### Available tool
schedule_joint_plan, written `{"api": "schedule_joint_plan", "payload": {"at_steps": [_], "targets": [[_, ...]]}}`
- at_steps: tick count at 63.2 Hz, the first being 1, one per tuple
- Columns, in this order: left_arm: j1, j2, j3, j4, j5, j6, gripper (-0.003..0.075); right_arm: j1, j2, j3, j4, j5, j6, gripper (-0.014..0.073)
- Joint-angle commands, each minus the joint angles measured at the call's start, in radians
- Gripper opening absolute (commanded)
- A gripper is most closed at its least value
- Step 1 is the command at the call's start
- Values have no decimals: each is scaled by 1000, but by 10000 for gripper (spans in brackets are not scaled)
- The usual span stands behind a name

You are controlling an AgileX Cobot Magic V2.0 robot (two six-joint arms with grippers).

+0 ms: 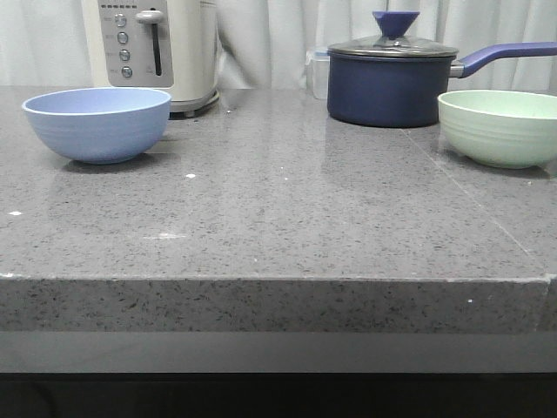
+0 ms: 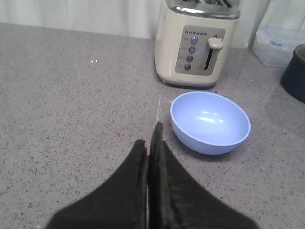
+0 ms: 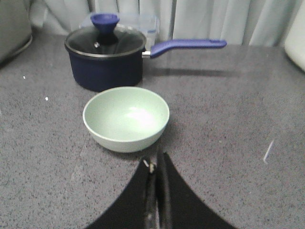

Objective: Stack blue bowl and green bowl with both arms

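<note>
The blue bowl point(image 1: 97, 124) is seen at the surface's point(image 1: 287, 218) left, the green bowl point(image 1: 499, 127) far right, well apart. Both hands, left hand point(image 2: 151, 143) and right hand point(image 3: 156, 167), are clenched, empty (neither touching). Each should be opened and set over a near rim before lifting.

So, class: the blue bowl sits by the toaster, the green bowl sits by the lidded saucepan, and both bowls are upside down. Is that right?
Not quite. The blue bowl by the toaster and the green bowl by the saucepan are both upright, openings facing up and empty, as both wrist views show.
</note>
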Motion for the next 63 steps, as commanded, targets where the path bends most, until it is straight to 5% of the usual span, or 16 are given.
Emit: {"api": "schedule_joint_plan", "payload": {"at_steps": [1,22,33,39,63], "targets": [[1,46,-32,-2,-64,-5,-20,-5,58,-36,-14,-64,-7,-55],[1,141,-32,11,-77,-5,-4,-5,201,-36,-3,-53,-7,-5],[1,145,-32,15,-121,-5,299,-5,211,-36,7,-49,-7,369],[1,145,-32,15,-128,-5,420,-5,211,-36,7,-47,-7,488],[-9,145,-32,-31,-139,43,442,-5,297,-109,40,24,-7,489]]}}
